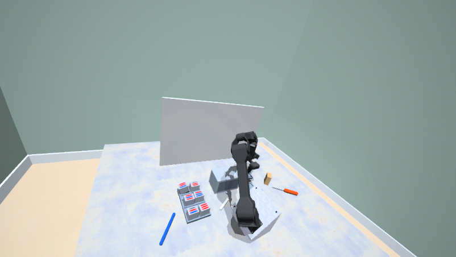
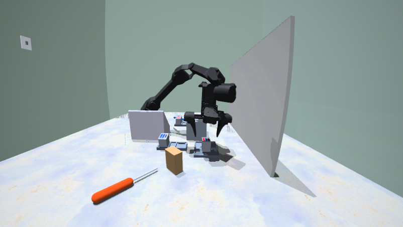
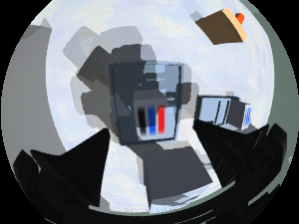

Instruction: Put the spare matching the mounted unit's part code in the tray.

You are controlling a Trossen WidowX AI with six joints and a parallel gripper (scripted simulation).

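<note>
Only from the wrist, spare's (image 3: 152,119) stripes face up.

table top (image 2: 70,157): matt, mottled pale blue-white, rusty flecks | screwdriver (image 2: 112,189) in front of block: glossy orange plastic-looking handle, thin metal-looking shaft | block (image 2: 174,159): matt tan, wood-like | panel (image 2: 262,95) behind block: smooth matt grey | arm (image 2: 180,76): dull black

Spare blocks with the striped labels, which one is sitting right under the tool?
The spare in the dark tray beside the grey panel, directly below the open tool; the others sit further back.
</note>
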